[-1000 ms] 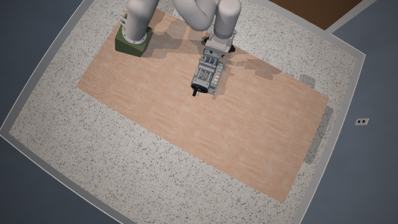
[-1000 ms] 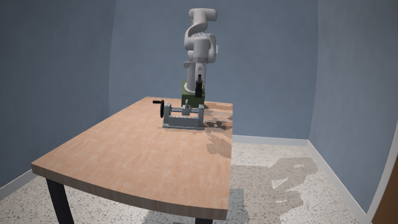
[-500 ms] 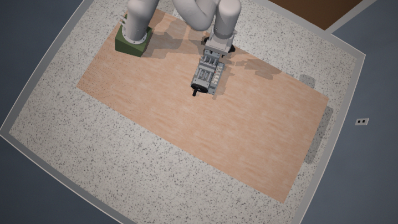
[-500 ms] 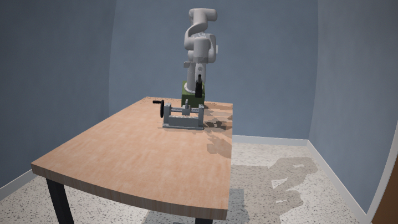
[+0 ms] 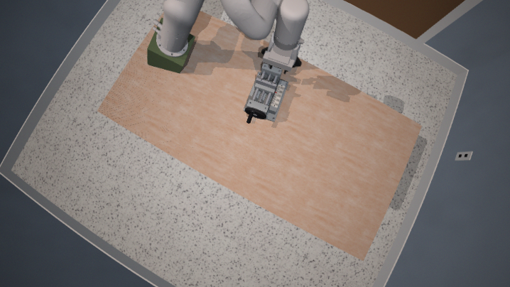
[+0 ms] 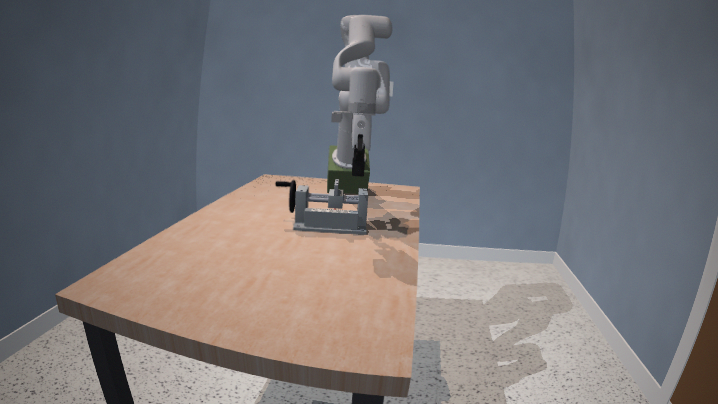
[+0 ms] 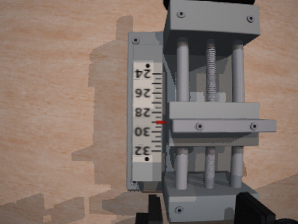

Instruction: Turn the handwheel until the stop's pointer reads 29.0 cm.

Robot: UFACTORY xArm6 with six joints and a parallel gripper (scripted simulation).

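Hovering near the end block [image 5: 271, 68] [image 6: 363, 211] [image 7: 212, 201], tool [image 5: 280, 66] [image 6: 357, 174] [image 7: 197, 215] with fingers apart, green pedestal [image 5: 164, 63] [image 6: 346, 176] behind, handwheel [image 5: 256, 113] [image 6: 292, 196] at far end.

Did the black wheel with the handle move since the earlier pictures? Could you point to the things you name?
No. In the top view, the black wheel [image 5: 255, 113] [image 6: 292, 196] sits at the same end of the gray frame, its handle [image 5: 250, 117] [image 6: 282, 183] pointing the same way.
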